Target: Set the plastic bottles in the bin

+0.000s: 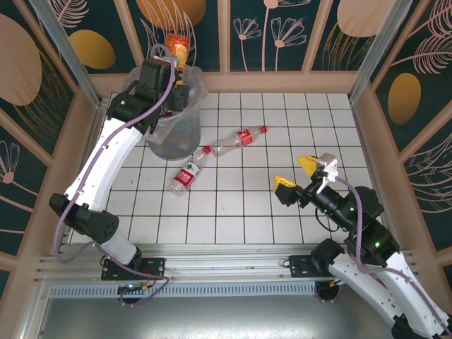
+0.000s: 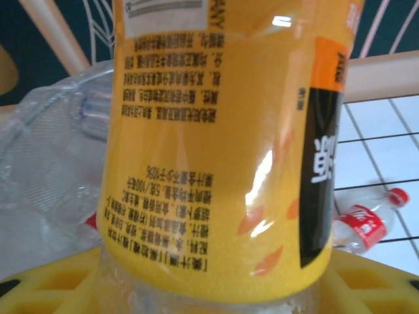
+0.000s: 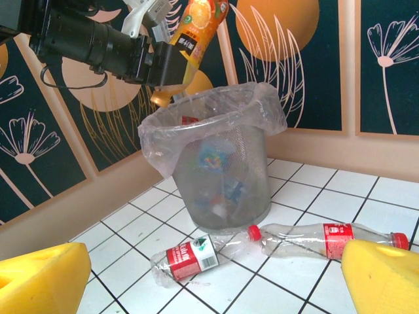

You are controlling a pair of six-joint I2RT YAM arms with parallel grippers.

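Note:
My left gripper (image 1: 176, 67) is shut on an orange-labelled plastic bottle (image 1: 176, 46), held above the far rim of the bin (image 1: 185, 141), a grey mesh bucket lined with a clear bag. In the left wrist view that orange bottle (image 2: 222, 163) stands between the yellow fingers (image 2: 49, 281), with the bag (image 2: 46, 163) behind it. Two clear bottles with red labels lie on the tiles by the bin's base, one nearer (image 1: 186, 174) (image 3: 190, 255) and one longer (image 1: 236, 138) (image 3: 327, 239). My right gripper (image 1: 296, 175) (image 3: 216, 278) hovers open and empty, right of them.
Several bottles show through the bin's mesh (image 3: 222, 170). Patterned wall panels (image 1: 282, 35) close the tiled floor at the back and sides. The left arm (image 1: 106, 162) stretches across the left tiles; open tiles (image 1: 296, 113) lie at the back right.

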